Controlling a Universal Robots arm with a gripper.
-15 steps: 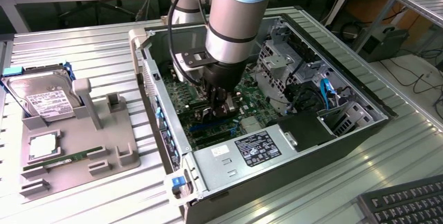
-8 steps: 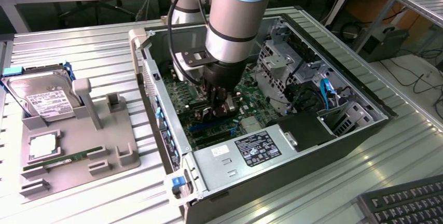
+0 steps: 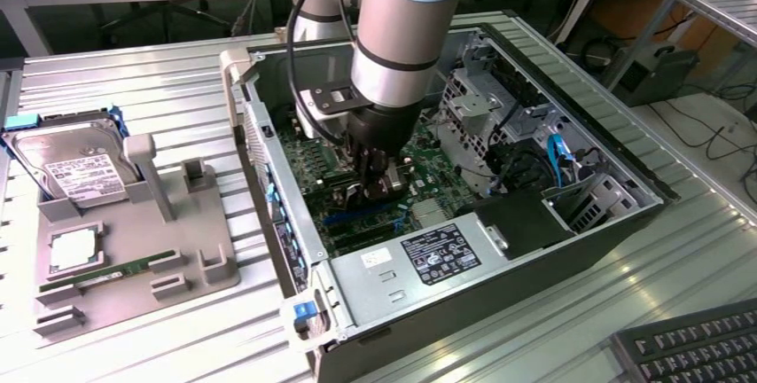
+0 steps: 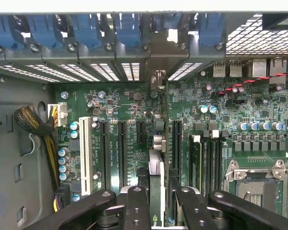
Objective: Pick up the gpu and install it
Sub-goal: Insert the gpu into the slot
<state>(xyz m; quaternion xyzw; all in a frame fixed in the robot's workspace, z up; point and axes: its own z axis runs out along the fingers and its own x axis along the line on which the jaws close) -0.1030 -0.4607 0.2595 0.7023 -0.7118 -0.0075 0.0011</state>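
Pincer (image 4: 157, 201): partly open, its 2 fingers (image 4: 136, 207) clamped on the gpu (image 4: 156, 179)
Gpu: edge-on between fingers, upright over motherboard (image 4: 134, 115) slots
Case (image 3: 591, 223): surrounds pincer

Arm down in the case, gripper closed on the gpu

My arm (image 3: 396, 37) drops in from the top of the exterior view, silver tube near vertical with a slight lean, black wrist (image 3: 376, 139) pointing straight down. My gripper (image 4: 156, 195) hangs below the wrist; in the wrist view the two black fingers (image 4: 137, 206) stand side by side, partway closed, with the gpu (image 4: 156, 184) pinched edge-on between them. The card sits upright in my grip, the outer linkage bars splayed out either side. A black cable (image 3: 310, 11) runs down along the arm.
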